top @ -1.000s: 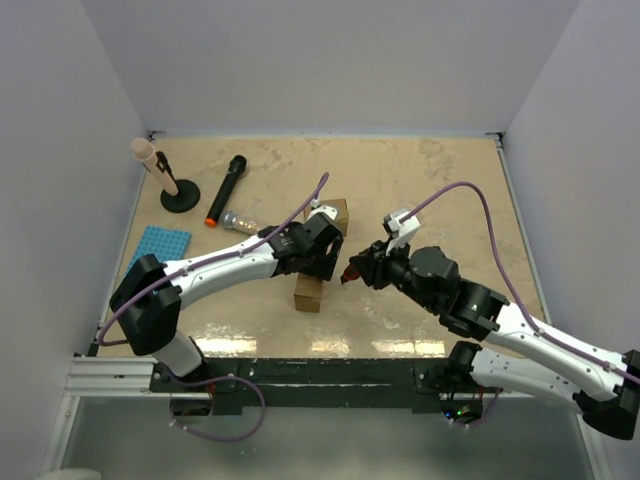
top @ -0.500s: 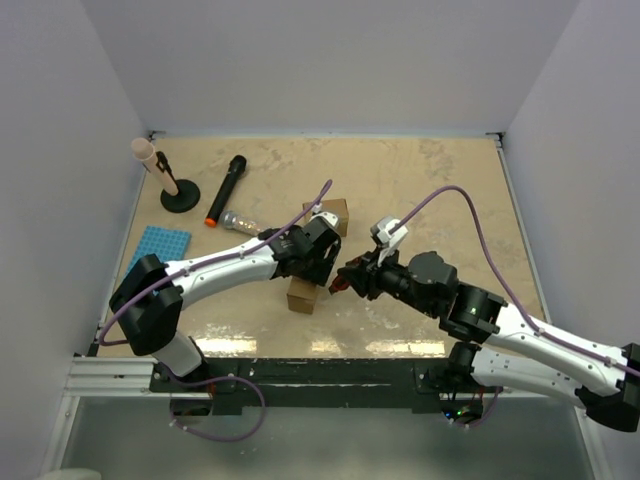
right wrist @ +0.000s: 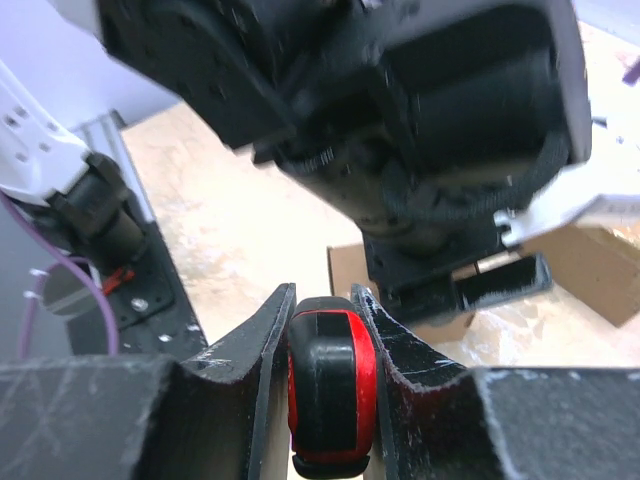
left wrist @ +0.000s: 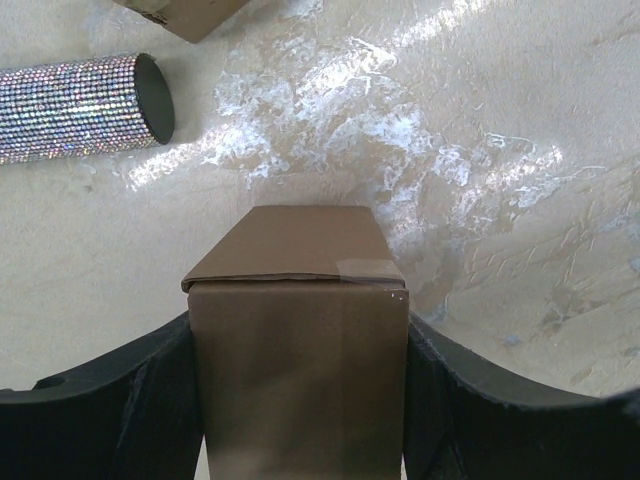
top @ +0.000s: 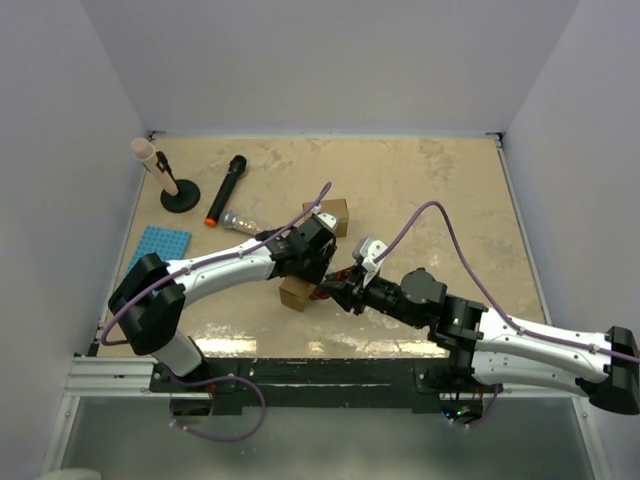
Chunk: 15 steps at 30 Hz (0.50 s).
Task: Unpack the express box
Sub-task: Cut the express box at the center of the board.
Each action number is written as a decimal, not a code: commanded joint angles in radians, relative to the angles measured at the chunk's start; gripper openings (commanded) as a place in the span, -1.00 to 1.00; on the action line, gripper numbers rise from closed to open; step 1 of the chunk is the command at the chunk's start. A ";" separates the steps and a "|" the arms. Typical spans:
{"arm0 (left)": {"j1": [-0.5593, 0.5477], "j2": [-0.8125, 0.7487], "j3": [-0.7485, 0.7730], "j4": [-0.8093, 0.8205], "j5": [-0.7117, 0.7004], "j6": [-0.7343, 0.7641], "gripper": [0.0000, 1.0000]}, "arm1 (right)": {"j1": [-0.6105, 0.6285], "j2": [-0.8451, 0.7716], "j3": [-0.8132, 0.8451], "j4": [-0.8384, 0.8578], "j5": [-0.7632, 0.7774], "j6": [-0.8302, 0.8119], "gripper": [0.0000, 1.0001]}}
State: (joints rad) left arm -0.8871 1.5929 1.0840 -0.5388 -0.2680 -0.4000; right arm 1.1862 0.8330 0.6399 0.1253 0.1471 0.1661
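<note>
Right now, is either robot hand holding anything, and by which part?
Yes, both. The left gripper clasps the cardboard box by its two opposite sides. The right gripper pinches a red-and-black tool across its sides.

On my left wrist feed the box (left wrist: 298, 350) runs off the bottom edge, the glittery cylinder (left wrist: 70, 108) off the left. From above, the left gripper (top: 308, 272) covers most of that box. Right wrist: red-and-black tool (right wrist: 332, 385) clipped at the bottom.
</note>
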 commanded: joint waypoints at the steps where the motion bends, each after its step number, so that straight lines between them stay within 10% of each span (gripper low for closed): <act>1: 0.008 -0.002 -0.033 0.056 0.047 -0.014 0.33 | 0.030 -0.002 -0.060 0.209 0.081 -0.051 -1.00; 15: 0.008 -0.002 -0.042 0.074 0.069 -0.077 0.28 | 0.081 0.035 -0.232 0.600 0.178 -0.093 -1.00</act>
State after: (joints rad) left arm -0.8829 1.5925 1.0672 -0.4885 -0.2508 -0.4255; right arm 1.2572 0.8566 0.4198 0.5316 0.2745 0.0952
